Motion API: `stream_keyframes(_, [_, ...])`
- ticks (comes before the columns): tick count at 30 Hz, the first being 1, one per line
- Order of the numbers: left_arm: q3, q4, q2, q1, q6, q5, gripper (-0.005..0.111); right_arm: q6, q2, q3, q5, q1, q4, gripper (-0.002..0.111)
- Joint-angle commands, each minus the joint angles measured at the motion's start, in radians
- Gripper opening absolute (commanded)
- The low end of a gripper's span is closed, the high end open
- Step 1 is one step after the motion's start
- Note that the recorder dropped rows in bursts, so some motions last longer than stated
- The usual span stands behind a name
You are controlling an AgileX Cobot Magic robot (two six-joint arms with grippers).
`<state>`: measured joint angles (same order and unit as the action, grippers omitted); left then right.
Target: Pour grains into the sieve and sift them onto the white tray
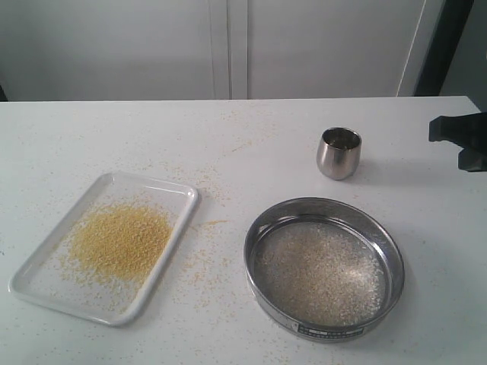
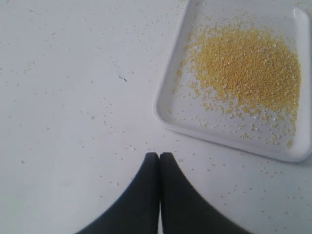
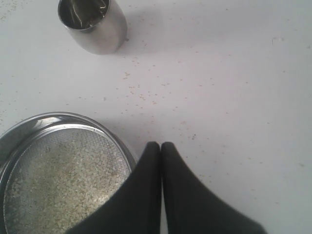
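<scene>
The steel sieve [image 1: 384, 242] rests on the table at the front right, with whitish rice-like grains [image 1: 316, 271] lying on its mesh. The white tray [image 1: 30, 275] lies at the front left and holds a heap of fine yellow grains [image 1: 122, 239]. My left gripper [image 2: 159, 155] is almost shut over bare table just beside the white tray [image 2: 170, 105]. My right gripper [image 3: 161, 145] is shut and empty, hovering next to the sieve [image 3: 119, 141]; only a dark part of that arm [image 1: 460, 141] shows at the exterior view's right edge.
A small rounded steel cup [image 1: 338, 152] stands upright behind the sieve, seen also as the cup [image 3: 95, 24] in the right wrist view. Stray grains are scattered on the white table [image 1: 243, 152] between tray and sieve.
</scene>
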<state>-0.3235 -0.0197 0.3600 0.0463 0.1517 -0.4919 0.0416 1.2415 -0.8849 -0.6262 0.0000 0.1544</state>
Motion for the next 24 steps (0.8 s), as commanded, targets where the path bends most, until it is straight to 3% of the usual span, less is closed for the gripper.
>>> stream_keyframes(1, [0.076,-0.003,-0.081,-0.003,-0.003,0.087,0.000,0.000,-0.007,0.004,0.008,-0.006,-0.002,0.000])
stream_keyframes(10, [0.213,-0.005,-0.223,-0.030,-0.003,0.204,0.000,0.000,-0.007,0.004,0.006,-0.006,-0.002,0.000])
stream_keyframes(24, [0.323,-0.005,-0.360,-0.084,-0.003,0.247,0.000,0.000,-0.007,0.004,0.006,-0.006,-0.002,0.000])
